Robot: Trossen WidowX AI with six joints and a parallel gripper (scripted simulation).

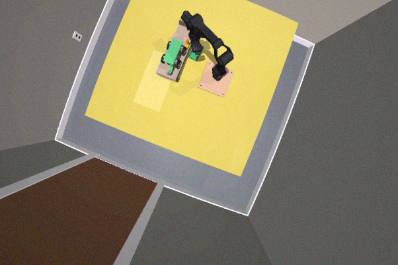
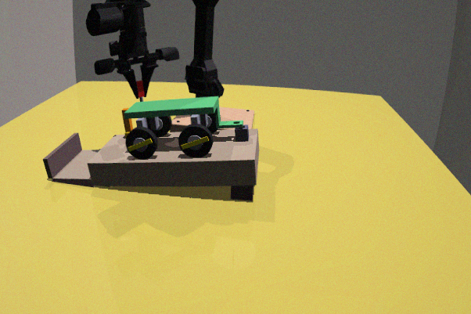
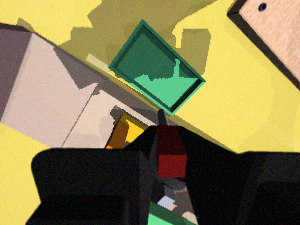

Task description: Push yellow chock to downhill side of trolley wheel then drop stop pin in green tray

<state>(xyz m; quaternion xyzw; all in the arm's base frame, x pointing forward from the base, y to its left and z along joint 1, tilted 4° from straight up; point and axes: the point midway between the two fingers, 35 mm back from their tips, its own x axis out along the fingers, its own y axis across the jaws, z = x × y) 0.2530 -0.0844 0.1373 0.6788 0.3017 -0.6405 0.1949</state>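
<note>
My gripper (image 2: 141,92) (image 3: 165,131) (image 1: 197,46) is shut on the red-headed stop pin (image 2: 141,88) (image 3: 171,157) and holds it upright in the air, its thin shaft pointing down. In the wrist view the pin hangs near the edge of the green tray (image 3: 156,81) (image 1: 194,56), which lies on the table beside the ramp. The green-decked trolley (image 2: 176,106) (image 1: 173,51) stands on the ramp (image 2: 176,165) (image 1: 172,74). The yellow chock (image 3: 132,132) (image 1: 186,46) (image 2: 125,120) with its orange handle sits by the trolley's downhill wheels; whether it touches a wheel I cannot tell.
A low wall (image 2: 62,154) closes the ramp's downhill end. A dark pin block (image 2: 242,133) stands at the uphill end by the trolley's tongue. The arm's base sits on a wooden board (image 1: 215,85) (image 3: 280,34) beyond the tray.
</note>
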